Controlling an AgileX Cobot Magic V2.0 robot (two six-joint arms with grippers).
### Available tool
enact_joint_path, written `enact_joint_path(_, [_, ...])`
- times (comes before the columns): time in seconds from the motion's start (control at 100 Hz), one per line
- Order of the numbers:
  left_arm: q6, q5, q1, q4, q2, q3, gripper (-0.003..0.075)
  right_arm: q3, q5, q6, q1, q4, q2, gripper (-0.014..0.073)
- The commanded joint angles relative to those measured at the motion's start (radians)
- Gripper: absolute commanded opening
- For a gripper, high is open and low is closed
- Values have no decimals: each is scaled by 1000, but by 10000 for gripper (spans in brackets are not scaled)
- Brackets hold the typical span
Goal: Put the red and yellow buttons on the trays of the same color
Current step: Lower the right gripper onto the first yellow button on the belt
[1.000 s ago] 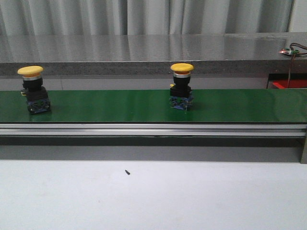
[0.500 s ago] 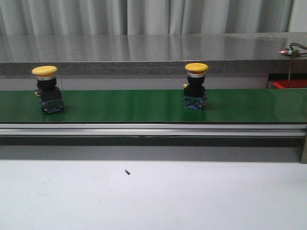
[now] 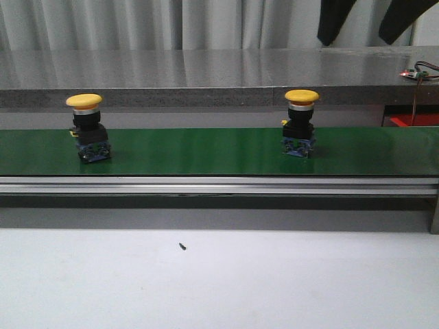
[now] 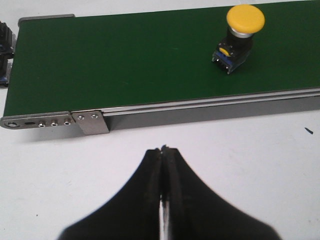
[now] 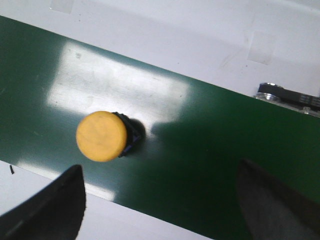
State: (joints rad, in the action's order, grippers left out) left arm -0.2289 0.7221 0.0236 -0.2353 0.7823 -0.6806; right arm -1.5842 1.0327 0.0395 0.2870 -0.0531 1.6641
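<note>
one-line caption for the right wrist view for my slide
Open right pincer above a yellow mushroom-head push button standing on the green conveyor belt.

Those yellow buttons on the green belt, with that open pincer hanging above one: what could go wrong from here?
The right pincer hangs open above the right button, whose cap sits off to one side of the gap, so a straight drop might miss it or tip it over. The left button has no pincer over it; the left pincer is shut, off the belt, so that one could pass unpicked.
</note>
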Motion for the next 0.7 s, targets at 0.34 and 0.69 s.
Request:
enact_joint_path(0.34, [0,-59,7,-19,-8,-27,-20,-132,38,0,50,-31,105,611])
enact_joint_path(0.69, [0,-59,7,-19,-8,-27,-20,-132,49,0,26,-30,188,611])
